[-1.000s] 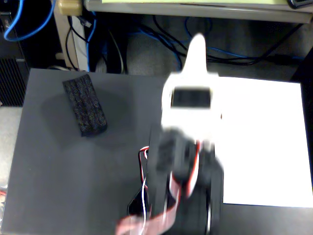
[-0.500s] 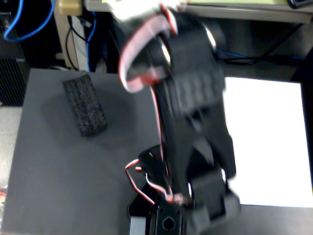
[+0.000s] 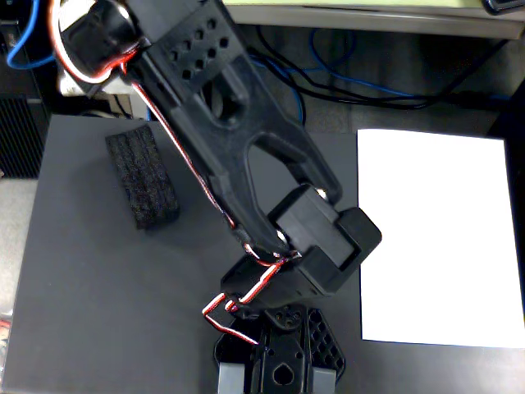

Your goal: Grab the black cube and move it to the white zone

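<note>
**Overhead, arm folded across a grey table, block off to one side**

Seen from the fixed view looking down: my arm (image 3: pixel 246 164) runs diagonally from the upper left corner to the bottom centre, glossy black plastic, blurred and large in the lens. Red and white wires (image 3: pixel 238 305) loop along its lower edge and bunch near the base. At the bottom edge sits a black perforated part (image 3: pixel 283 349) with honeycomb holes; whether that is my gripper or the base I cannot tell, and I cannot tell whether my fingers are spread or pressed together.

Surface: dark grey table (image 3: pixel 107 304), matte, flat, bare across its lower left.

Black cube (image 3: pixel 143 176): oblong, coarse foam, rounded corners. It lies on the table in the upper left of the view, just left of my arm's upper link, long axis tilted slightly. Nothing grips it.

White zone (image 3: pixel 439 238): plain white paper sheet on the right side of the table, its right edge running out of the picture. Well apart from the cube, with my arm between them. Sheet is bare.

Room: behind the table's far edge, a dark floor area with blue cables (image 3: pixel 344 82) trailing across it, another blue cable (image 3: pixel 25 41) at the far upper left. A pale green-edged shelf or desk (image 3: pixel 369 12) crosses the top.
</note>
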Robot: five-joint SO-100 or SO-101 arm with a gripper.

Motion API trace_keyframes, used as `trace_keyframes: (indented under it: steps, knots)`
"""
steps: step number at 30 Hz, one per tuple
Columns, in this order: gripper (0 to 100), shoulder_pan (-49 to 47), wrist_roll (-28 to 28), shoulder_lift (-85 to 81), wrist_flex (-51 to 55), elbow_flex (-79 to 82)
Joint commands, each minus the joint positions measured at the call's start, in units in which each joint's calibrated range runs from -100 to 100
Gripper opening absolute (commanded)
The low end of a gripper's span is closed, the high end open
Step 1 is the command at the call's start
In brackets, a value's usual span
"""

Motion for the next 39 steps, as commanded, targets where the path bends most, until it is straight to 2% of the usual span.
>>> trace_keyframes:
  steps: [1,3,6,10,14,16,19,21,30,34,38,39]
  knots:
    - [2,-0.11,8.32,-0.34,0.6,4.52]
    - [2,-0.11,11.04,-0.34,0.43,14.58]
    - [2,-0.11,13.66,-0.34,0.43,17.57]
    - [21,-0.19,15.7,-0.26,0.25,17.48]
    - [32,-0.04,16.64,-0.17,-0.6,17.67]
    - [36,1.51,18.9,2.85,-2.75,17.76]
    - [36,7.76,21.36,17.3,-6.18,16.76]
    - [36,7.76,21.36,23.77,-7.21,16.67]
    - [36,7.83,22.72,23.09,-7.38,17.67]
    - [36,7.83,22.72,34.69,-17.24,22.38]
    - [35,8.28,22.62,37.71,-17.16,21.93]
    - [31,8.28,22.41,37.71,-17.33,22.02]
